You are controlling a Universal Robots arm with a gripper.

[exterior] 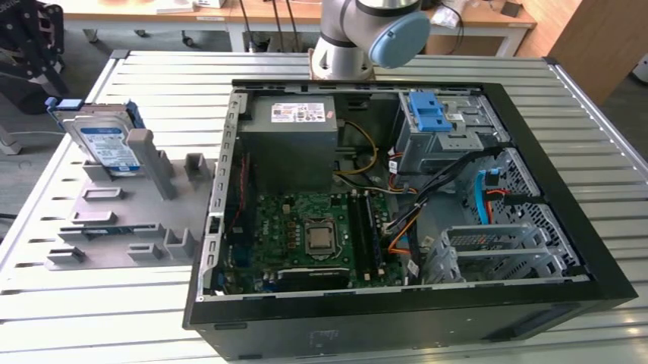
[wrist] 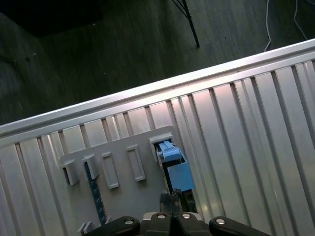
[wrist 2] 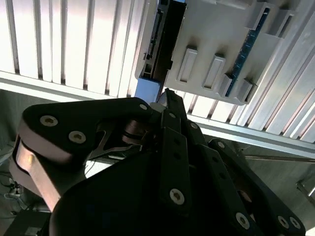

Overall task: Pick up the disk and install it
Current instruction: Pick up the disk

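From where I stood, the arm rose from the far end of the slatted metal worktop, beside an open computer case. In both wrist views the hand hung over the worktop, looking down on a grey holder. Its tips were drawn together into one narrow point and it gripped nothing.

The disk stood upright on its edge in a slot at one end of the holder, label facing outward, blue rails along its sides. It was beneath the hand, apart from it, and in the wrist views its narrow top edge lay just past the hand's tips. A thin blue board stood on edge in another slot, farther from the hand than the disk.

The case lay on its side with its panel off, well apart from the disk. Inside it were a grey power-supply box, a green mainboard and a bright blue latch on top of a drive cage.
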